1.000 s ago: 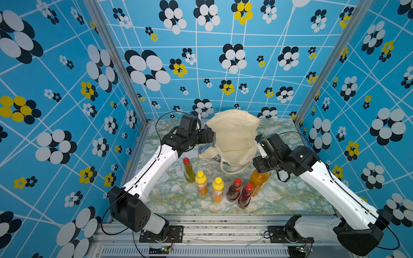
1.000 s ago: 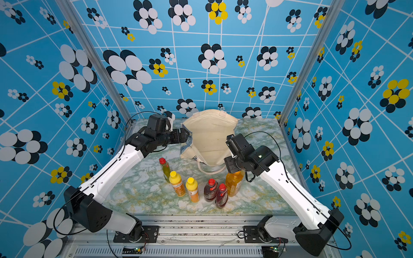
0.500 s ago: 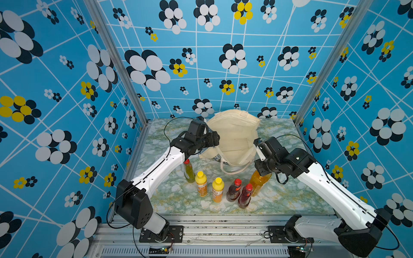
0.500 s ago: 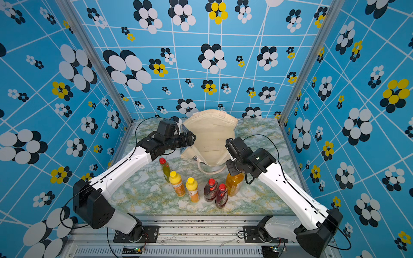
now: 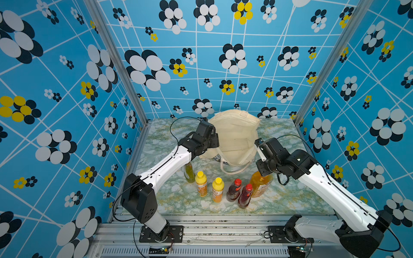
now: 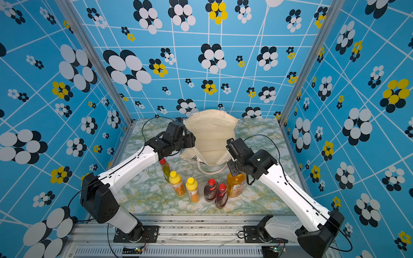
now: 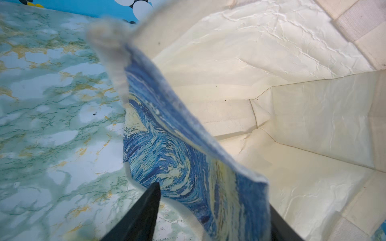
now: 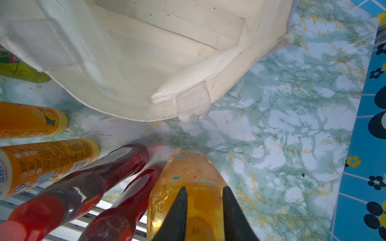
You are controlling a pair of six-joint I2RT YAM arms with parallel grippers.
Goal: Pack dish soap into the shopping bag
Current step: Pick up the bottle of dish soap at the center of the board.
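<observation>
Six bottles (image 5: 218,189) stand by the bag (image 5: 234,136); the left gripper (image 7: 213,200) straddles its rim, jaws apart; the right gripper (image 8: 205,189), narrow, tops the pump bottle (image 8: 194,167), grip unclear.

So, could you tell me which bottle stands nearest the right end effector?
The big orange pump bottle, largest of the six: the right end effector hangs directly over its top.

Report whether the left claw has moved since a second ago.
Yes. In a top view the left claw has shifted toward the shopping bag and now straddles its edge; the olive-green bottle stayed put.
</observation>
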